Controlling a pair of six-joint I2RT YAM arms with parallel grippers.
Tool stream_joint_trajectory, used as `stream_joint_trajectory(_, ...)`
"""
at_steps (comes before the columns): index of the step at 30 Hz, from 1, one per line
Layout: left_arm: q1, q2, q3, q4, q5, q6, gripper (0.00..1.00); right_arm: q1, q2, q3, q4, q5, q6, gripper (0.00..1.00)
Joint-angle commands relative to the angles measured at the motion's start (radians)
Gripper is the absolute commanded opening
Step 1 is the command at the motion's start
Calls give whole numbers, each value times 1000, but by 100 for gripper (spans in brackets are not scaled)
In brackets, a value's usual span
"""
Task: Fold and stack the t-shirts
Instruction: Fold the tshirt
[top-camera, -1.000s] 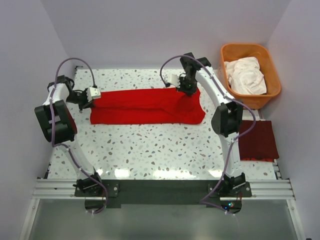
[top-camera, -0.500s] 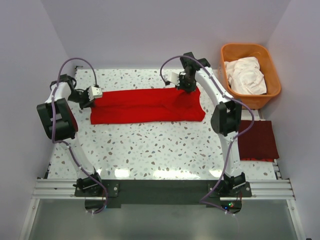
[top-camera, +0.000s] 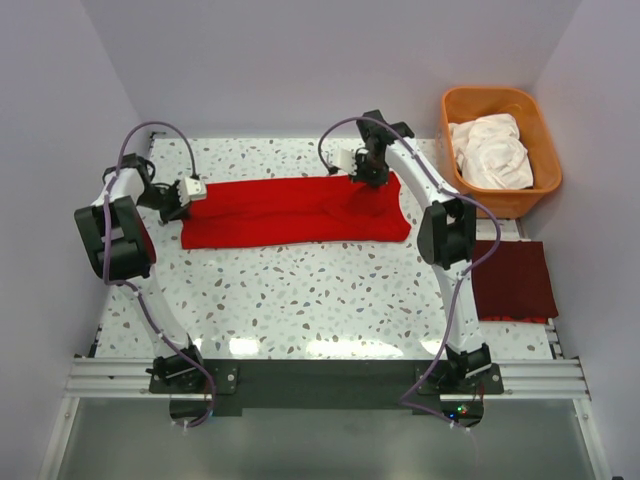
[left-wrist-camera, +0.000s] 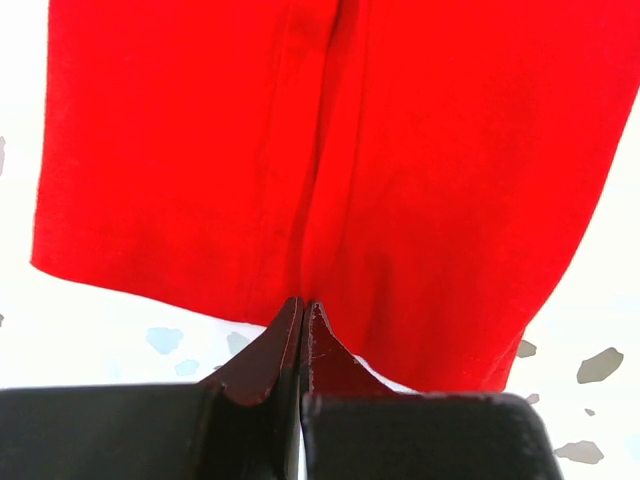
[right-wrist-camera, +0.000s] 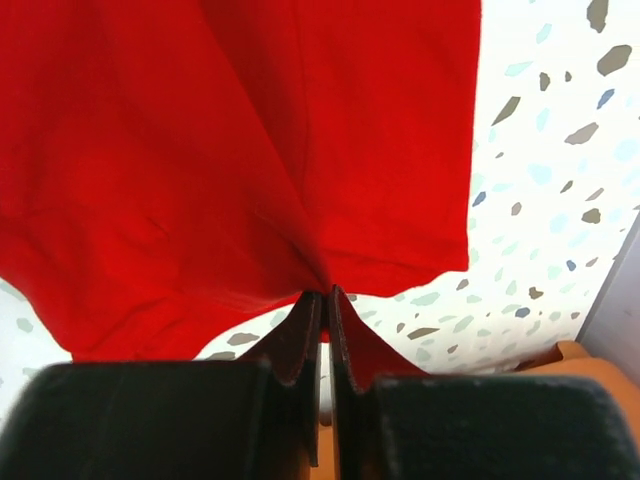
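Seen from above, the red t-shirt (top-camera: 300, 212) lies stretched as a long band across the far worktop (top-camera: 300, 295), with the left jaws at its left end and the right jaws at its far right edge. The wrist views show each pair clamped on red cloth. Only the top view shows the folded maroon t-shirt (top-camera: 513, 282) and the white t-shirts (top-camera: 490, 150) in the orange tub (top-camera: 497, 93).

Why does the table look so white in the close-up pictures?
Left wrist view: bright light washes out the table beside the red t-shirt, specks mostly faded. Right wrist view: specks show clearly. Top view: glare patches along the table's near edge.
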Motion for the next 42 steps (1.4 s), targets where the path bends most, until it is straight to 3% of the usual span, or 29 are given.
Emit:
stream_joint_trajectory(1, -2, -26, -14, 62, 2, -44, 0, -2, -8, 27, 48, 23, -15, 11)
stream_joint_trajectory(2, -5, -23, -13, 76, 0, -91, 8, -1, -9, 30, 53, 26, -4, 19)
stream_joint_trajectory(3, -3, -22, -7, 88, 3, -125, 15, -1, -11, 30, 57, 29, 2, 36)
stream_joint_trajectory(6, 7, -12, 47, 110, -1, -283, 34, -10, -29, 45, 67, 39, 54, 59)
stream_joint_trajectory(7, 17, -16, 61, 98, 14, -339, 43, -25, -38, 50, 54, 39, 74, 61)
stream_joint_trajectory(10, 61, -38, 90, 50, 51, -398, 47, -48, -86, 38, 12, 39, 170, 65)
stream_joint_trajectory(16, 92, -107, 20, -45, 52, -593, 52, -115, -209, -101, -100, -105, 423, 65)
stream_joint_trajectory(20, 99, -131, -84, -61, 71, -721, 56, -143, -233, -203, -128, -205, 568, 59)
stream_joint_trajectory(25, 104, -166, -184, 38, 39, -863, 58, -169, -203, -280, -88, -231, 660, 57)
stream_joint_trajectory(35, 106, -91, -223, 93, -27, -963, 63, -174, -112, -340, -32, -202, 738, 53)
stream_joint_trajectory(39, 104, -65, -237, 139, -57, -999, 56, -175, -79, -350, -9, -149, 738, 43)
stream_joint_trajectory(42, 106, -46, -237, 154, -66, -1019, 37, -174, -59, -366, 5, -93, 728, 29)
